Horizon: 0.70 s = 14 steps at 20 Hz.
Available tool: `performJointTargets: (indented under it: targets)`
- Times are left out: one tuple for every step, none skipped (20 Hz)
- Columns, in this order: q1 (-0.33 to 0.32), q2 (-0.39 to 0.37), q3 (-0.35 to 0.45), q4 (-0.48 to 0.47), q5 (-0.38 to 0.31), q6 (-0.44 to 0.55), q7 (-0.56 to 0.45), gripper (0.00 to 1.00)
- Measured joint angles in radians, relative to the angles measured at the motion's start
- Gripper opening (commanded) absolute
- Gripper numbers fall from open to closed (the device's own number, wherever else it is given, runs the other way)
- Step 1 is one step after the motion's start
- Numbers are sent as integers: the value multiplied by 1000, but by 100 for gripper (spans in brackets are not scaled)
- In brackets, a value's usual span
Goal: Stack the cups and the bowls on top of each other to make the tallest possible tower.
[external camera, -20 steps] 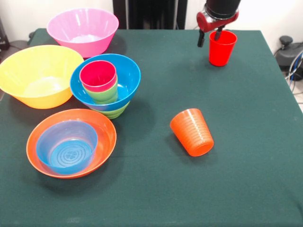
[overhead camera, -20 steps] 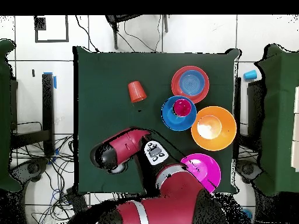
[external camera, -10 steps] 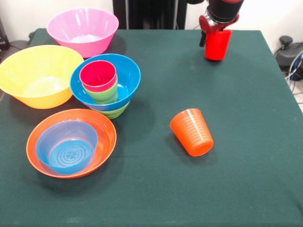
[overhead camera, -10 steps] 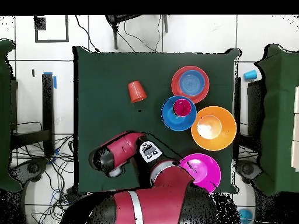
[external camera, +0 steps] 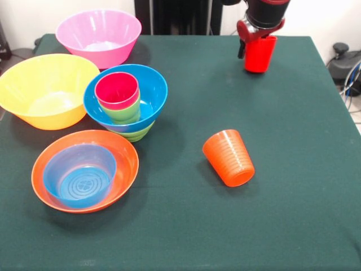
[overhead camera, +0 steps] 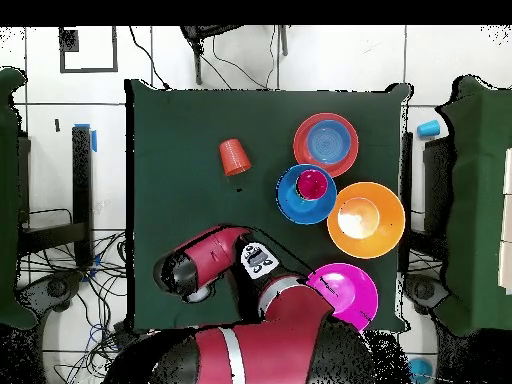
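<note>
At the far right of the table in the front view, my gripper (external camera: 251,43) is open at the rim of the red cup (external camera: 259,56). In the overhead view the arm (overhead camera: 205,262) hides both. The tower (external camera: 125,104) stands at the left: a small green bowl, the wide blue bowl (overhead camera: 305,194) on it, then a light green cup and a magenta cup (external camera: 117,88) nested inside. An orange cup (external camera: 228,158) lies on its side mid-table, also in the overhead view as the orange cup (overhead camera: 234,156).
A shallow orange-red bowl (external camera: 124,155) with a small translucent blue bowl (external camera: 79,175) inside sits at the front left. The big yellow bowl (external camera: 48,90) and big pink bowl (external camera: 98,35) stand behind the tower at the left. Cables lie beyond the table's right edge.
The gripper came down slightly at the red cup a second ago. Since half a second ago almost nothing has moved.
</note>
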Motion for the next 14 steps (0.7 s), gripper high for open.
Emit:
performJointTargets:
  targets:
    - [0,0,0,0,0,-5,0,100]
    - [0,-1,0,0,0,-10,0,100]
    - [0,0,0,0,0,-12,0,100]
    - [0,0,0,0,0,-14,0,0]
    - [0,0,0,0,0,-14,0,0]
    - [0,0,-1,0,0,-14,0,0]
    - [0,0,-1,0,0,-14,0,0]
    - [0,0,-1,0,0,-14,0,0]
    - [0,0,-1,0,0,-15,0,0]
    - [0,0,-1,0,0,-17,0,0]
    - [0,0,-1,1,0,-19,0,0]
    - [0,0,-1,0,0,-22,0,0]
    - [0,0,-1,1,0,-25,0,0]
    - [0,0,-1,0,0,-31,0,0]
